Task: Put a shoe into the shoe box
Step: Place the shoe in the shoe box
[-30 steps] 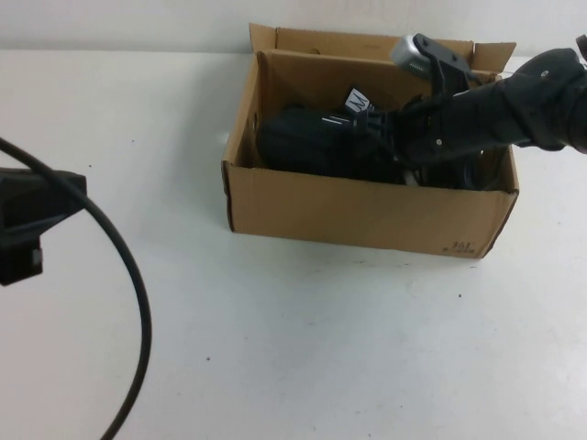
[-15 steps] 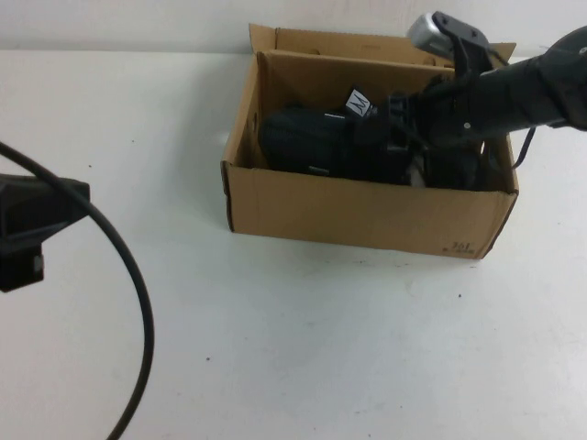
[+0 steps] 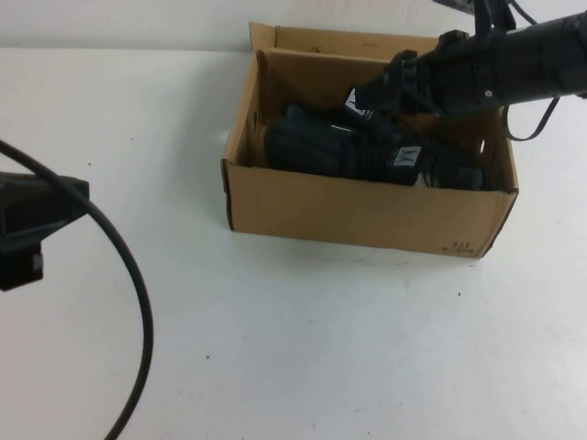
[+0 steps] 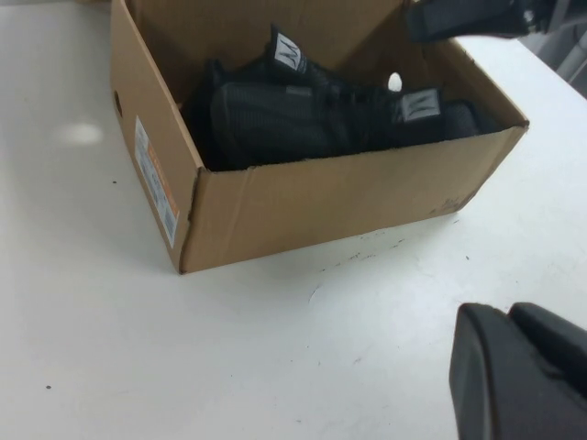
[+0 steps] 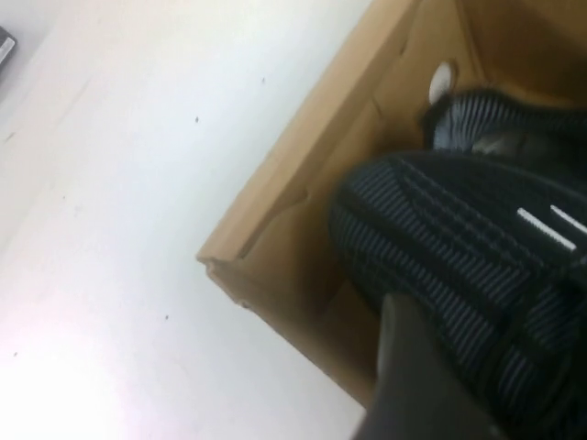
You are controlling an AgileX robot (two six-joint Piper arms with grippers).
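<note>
The brown cardboard shoe box (image 3: 367, 215) stands at the far middle of the table, flaps up. Two black mesh sneakers lie inside it side by side. The nearer shoe (image 3: 335, 151) has its tongue label towards the right, and the second shoe (image 3: 298, 117) lies behind it. Both also show in the left wrist view (image 4: 303, 119). My right gripper (image 3: 367, 93) hovers above the box's far right part, open and empty; one finger (image 5: 408, 367) shows over the striped shoe (image 5: 477, 238). My left gripper (image 3: 23, 225) is shut and empty at the table's left edge.
A black cable (image 3: 133, 284) loops from the left arm across the front left of the table. The box has an orange-and-white label on its left end (image 4: 151, 183). White tabletop (image 3: 321, 348) lies in front of the box.
My right arm has lifted up and back out of the box. The shoe it held now lies in the box beside the other. The left arm has not moved.
</note>
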